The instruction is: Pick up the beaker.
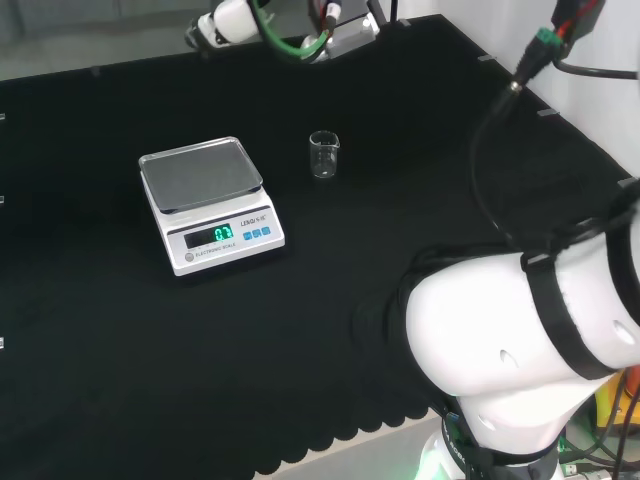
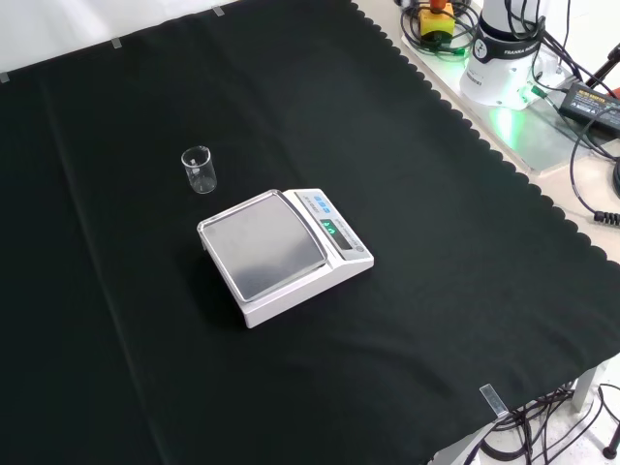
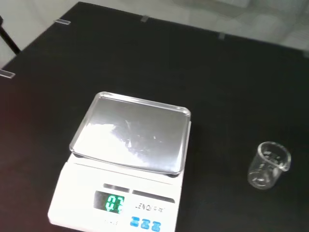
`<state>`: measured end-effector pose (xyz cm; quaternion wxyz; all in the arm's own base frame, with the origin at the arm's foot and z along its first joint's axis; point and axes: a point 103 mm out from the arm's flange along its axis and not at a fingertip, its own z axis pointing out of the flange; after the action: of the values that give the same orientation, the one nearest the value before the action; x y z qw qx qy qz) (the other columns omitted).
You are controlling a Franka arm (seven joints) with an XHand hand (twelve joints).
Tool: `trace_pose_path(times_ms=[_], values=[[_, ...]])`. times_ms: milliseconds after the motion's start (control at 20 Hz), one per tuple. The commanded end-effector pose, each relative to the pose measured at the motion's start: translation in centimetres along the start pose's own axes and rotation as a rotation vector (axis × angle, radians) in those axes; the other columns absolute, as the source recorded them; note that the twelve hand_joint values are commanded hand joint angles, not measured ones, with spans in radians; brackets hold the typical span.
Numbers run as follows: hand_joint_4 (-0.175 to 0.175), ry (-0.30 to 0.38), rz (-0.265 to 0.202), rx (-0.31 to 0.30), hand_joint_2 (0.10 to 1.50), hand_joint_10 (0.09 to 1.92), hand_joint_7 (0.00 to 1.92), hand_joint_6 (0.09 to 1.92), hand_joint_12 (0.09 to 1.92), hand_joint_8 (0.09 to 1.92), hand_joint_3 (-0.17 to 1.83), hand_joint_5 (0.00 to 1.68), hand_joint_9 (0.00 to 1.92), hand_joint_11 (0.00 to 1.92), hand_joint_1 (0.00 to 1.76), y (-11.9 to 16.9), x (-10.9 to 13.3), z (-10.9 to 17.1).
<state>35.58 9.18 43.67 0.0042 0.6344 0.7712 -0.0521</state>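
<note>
Glass beaker (image 1: 324, 155) is seen upright on the black cloth (image 1: 120, 350), just beside the scale (image 1: 210, 204), untouched. Nothing is lifted yet. Whether the hand is open cannot be told. Reaching down is needed next.

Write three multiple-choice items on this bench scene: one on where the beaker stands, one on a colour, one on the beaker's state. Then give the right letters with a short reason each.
1. In the head view, where does the beaker stand?
A. on the scale's pan
B. on the cloth, to the right of the scale
C. lying at the cloth's near edge

2. What colour are the lit digits on the scale?
A. red
B. green
C. blue

3. How is the beaker?
A. upright, apart from the scale
B. tipped on its side
C. upside down on the pan

Answers:
1 B, the beaker is on the black cloth right of the scale, not touching it.
2 B, the display glows green in the head and wrist views.
3 A, its open mouth faces up and bare cloth separates it from the scale.
</note>
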Motion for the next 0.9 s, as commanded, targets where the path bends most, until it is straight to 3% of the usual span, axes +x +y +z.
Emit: trace_pose_path(times_ms=[50,400,500,900], values=[[-0.025,0.442,0.115,-0.063,0.87,0.94,0.00,0.09,1.45,0.74,0.21,0.10,0.01,0.23,0.30,4.6,-16.8,5.5],[-0.031,0.464,0.138,-0.059,0.87,0.95,0.00,0.09,1.45,0.77,0.20,0.10,0.02,0.24,0.31,7.0,-18.3,7.3],[-0.033,0.433,0.169,-0.048,0.88,0.95,0.00,0.09,1.44,0.77,0.20,0.10,0.02,0.24,0.31,7.8,-18.1,7.9],[-0.038,0.436,0.113,-0.008,0.88,0.95,0.00,0.09,1.45,0.78,0.19,0.12,0.01,0.22,0.33,10.5,-17.8,9.7]])
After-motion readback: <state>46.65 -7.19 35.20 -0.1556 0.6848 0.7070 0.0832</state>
